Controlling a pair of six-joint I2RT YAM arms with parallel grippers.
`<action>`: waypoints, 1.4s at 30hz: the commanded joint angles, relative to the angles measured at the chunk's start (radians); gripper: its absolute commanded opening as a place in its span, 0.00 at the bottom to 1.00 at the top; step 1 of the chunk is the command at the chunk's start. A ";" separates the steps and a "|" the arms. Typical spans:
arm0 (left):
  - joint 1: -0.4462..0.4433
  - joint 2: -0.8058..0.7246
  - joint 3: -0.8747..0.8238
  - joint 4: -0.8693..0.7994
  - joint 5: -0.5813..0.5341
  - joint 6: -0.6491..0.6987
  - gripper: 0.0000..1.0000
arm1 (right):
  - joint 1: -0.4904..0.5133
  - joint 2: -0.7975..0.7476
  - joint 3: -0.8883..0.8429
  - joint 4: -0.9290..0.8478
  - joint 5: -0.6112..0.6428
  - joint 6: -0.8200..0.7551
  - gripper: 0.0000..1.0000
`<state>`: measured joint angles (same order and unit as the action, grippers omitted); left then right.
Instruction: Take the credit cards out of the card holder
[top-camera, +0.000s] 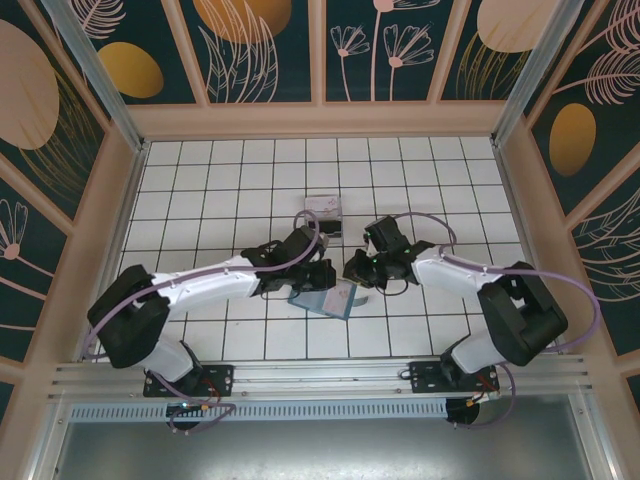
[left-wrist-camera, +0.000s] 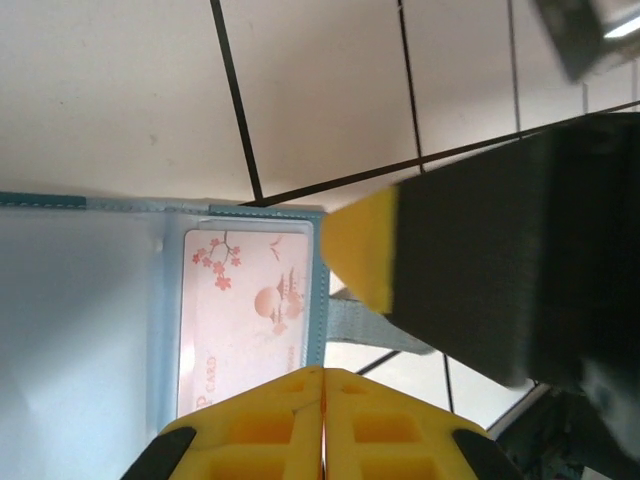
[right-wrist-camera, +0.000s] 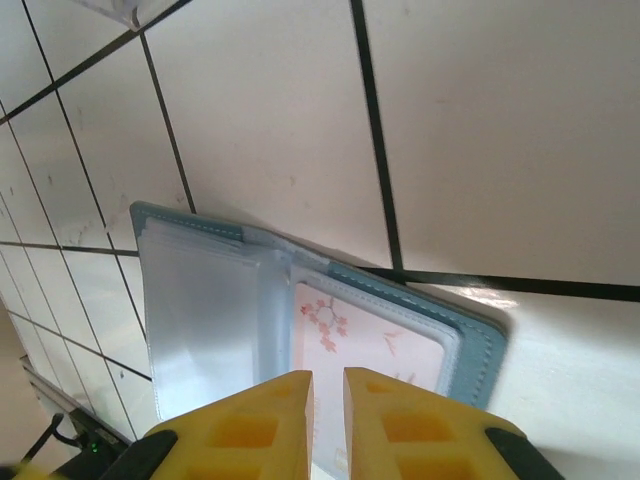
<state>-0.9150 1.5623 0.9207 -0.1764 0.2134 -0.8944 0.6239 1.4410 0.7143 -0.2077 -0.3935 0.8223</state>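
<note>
Arms from both sides meet over a soft teal-blue bifold card holder (top-camera: 322, 301), which lies opened flat on the white tiled worktop (top-camera: 200, 180) near its front edge. Inside the holder, a pale whitish-pink card (left-wrist-camera: 245, 310) printed with pink blossoms sits in a clear sleeve of one half. The other half shows cloudy clear sleeves.

The left claw (left-wrist-camera: 323, 385) is closed, its yellow pads pressed together with no gap at the near end of that card. Whether the card's edge is pinched between them cannot be told. The right claw (right-wrist-camera: 327, 385) hangs over the holder with its jaws a narrow slit apart, and they grip nothing. One yellow fingertip (left-wrist-camera: 362, 250) of it is at the holder's edge. A small clear plastic box (top-camera: 325, 209) stands further back, apart from the holder.
</note>
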 joint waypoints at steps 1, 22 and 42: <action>0.004 0.058 0.034 -0.027 0.017 0.020 0.10 | -0.002 -0.047 -0.022 -0.070 0.040 0.018 0.17; 0.059 0.126 -0.042 0.110 0.103 -0.011 0.14 | 0.138 0.078 -0.022 -0.095 0.120 0.058 0.25; 0.069 0.142 -0.031 -0.009 -0.007 0.022 0.22 | 0.138 0.164 0.023 -0.110 0.156 0.011 0.14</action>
<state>-0.8524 1.6917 0.8864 -0.1307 0.2470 -0.8917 0.7555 1.5593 0.7441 -0.2955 -0.3058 0.8513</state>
